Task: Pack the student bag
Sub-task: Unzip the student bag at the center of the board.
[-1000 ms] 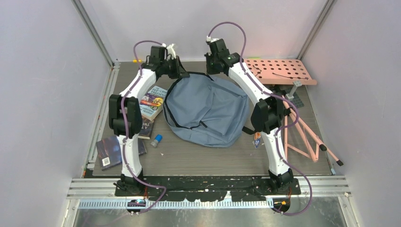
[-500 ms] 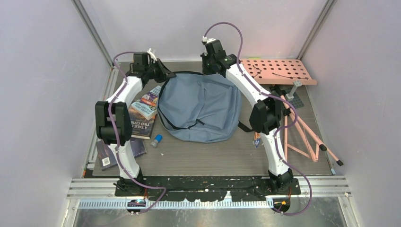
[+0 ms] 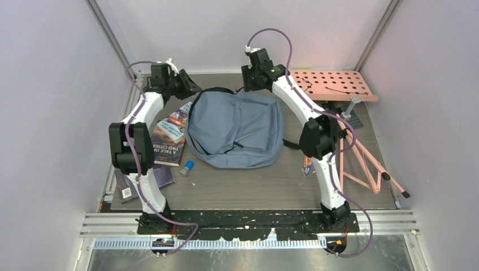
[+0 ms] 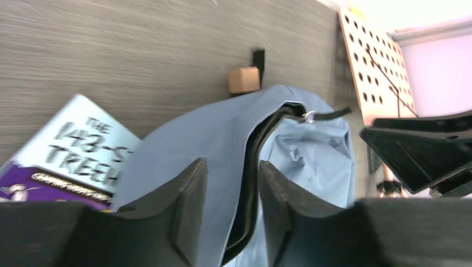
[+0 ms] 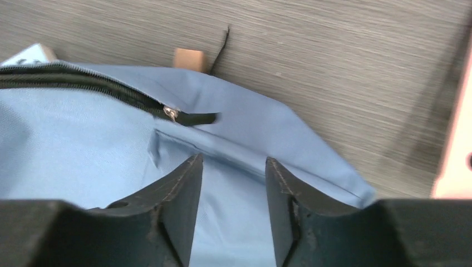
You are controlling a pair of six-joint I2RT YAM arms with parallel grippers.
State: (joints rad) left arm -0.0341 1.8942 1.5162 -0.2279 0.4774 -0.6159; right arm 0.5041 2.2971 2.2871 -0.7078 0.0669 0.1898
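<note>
The student bag (image 3: pixel 234 130) lies in the middle of the desk (image 3: pixel 254 189), with a stack of books (image 3: pixel 172 132) against its left side, another book (image 3: pixel 135 178) nearer the front-left corner and a small tube (image 3: pixel 187 167) just before the stack. Right of the bag, a perforated board (image 3: pixel 333 84) sits at the back with a folded stand (image 3: pixel 367 164) before it. The left tool (image 3: pixel 191 89) and right tool (image 3: pixel 247 84) hang over the bag's far edge.

Matt grey-blue woven cloth forms the student bag (image 3: pixel 234 130), against the dull grey wood-grain finish of the table (image 3: pixel 254 186), the glossy paper cover of a book (image 3: pixel 174 125) and the smooth pink surface of a perforated board (image 3: pixel 333 84).
</note>
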